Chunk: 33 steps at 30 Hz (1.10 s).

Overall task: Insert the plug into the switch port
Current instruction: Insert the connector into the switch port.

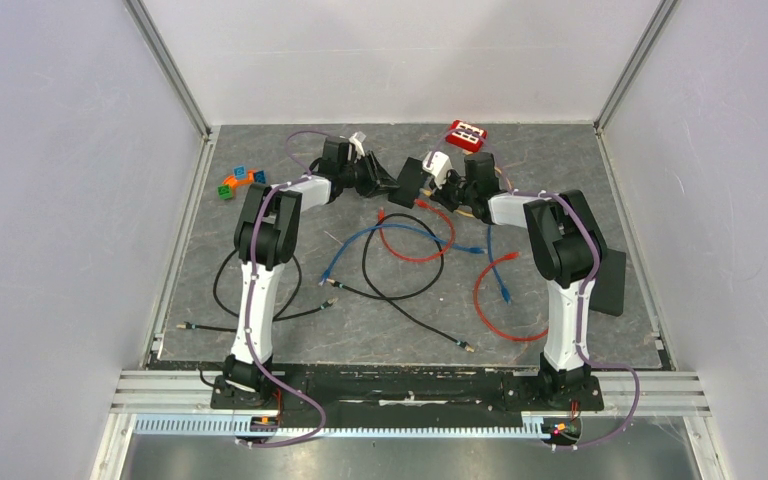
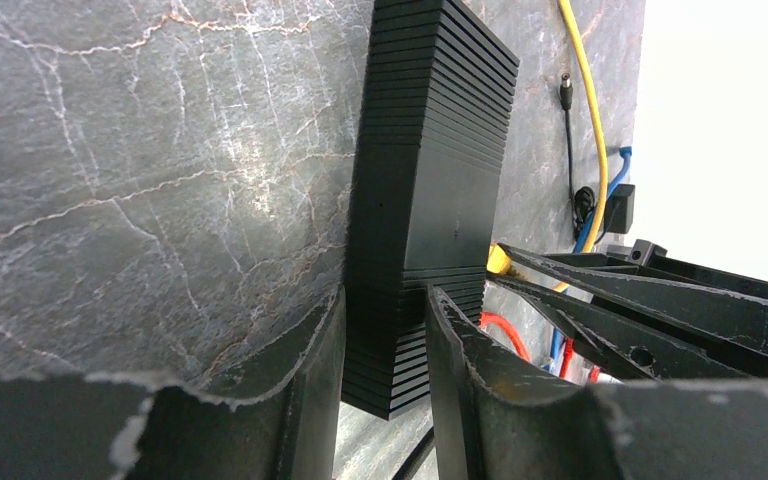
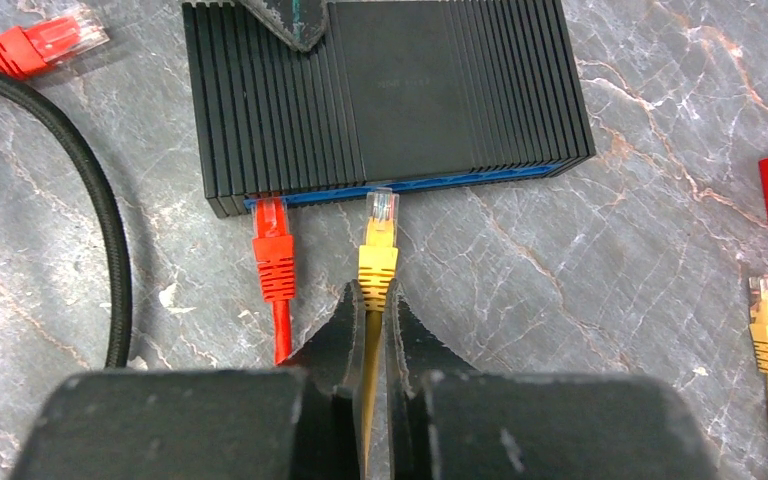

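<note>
Left gripper (image 2: 387, 300) clamps the switch (image 3: 390, 90) across its sides, I judge to brace it against the push. Right gripper (image 3: 372, 300) is pinched tight on the yellow plug (image 3: 379, 240) behind its boot. The tip is at the port face beside the seated red plug (image 3: 272, 245), not visibly home.

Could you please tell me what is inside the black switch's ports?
A red plug sits in one; the yellow plug only reaches the switch's blue face. The ports' insides are hidden.
</note>
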Each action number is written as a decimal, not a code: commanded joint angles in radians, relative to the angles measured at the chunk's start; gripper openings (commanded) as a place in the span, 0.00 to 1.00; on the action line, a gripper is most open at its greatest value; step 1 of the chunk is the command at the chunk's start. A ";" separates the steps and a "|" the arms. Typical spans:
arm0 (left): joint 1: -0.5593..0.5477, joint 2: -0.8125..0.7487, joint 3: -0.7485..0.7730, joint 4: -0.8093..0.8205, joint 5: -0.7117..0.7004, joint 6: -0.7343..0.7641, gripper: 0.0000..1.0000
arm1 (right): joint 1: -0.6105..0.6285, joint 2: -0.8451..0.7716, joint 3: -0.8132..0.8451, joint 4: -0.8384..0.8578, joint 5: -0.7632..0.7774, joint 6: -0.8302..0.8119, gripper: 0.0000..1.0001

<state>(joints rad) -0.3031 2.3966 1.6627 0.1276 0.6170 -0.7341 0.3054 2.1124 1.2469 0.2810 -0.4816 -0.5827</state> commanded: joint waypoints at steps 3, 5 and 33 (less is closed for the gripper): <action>-0.016 -0.022 0.030 -0.123 -0.020 0.067 0.40 | 0.044 0.023 0.094 -0.051 -0.138 0.047 0.00; -0.015 -0.023 0.030 -0.123 -0.018 0.064 0.40 | 0.044 0.016 0.077 -0.029 -0.145 0.054 0.00; 0.004 -0.031 0.077 -0.258 0.000 0.144 0.43 | 0.040 0.003 0.060 -0.045 -0.243 -0.001 0.00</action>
<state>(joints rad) -0.2859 2.3928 1.7351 -0.0471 0.6033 -0.6479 0.3058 2.1262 1.2980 0.1707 -0.6529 -0.6468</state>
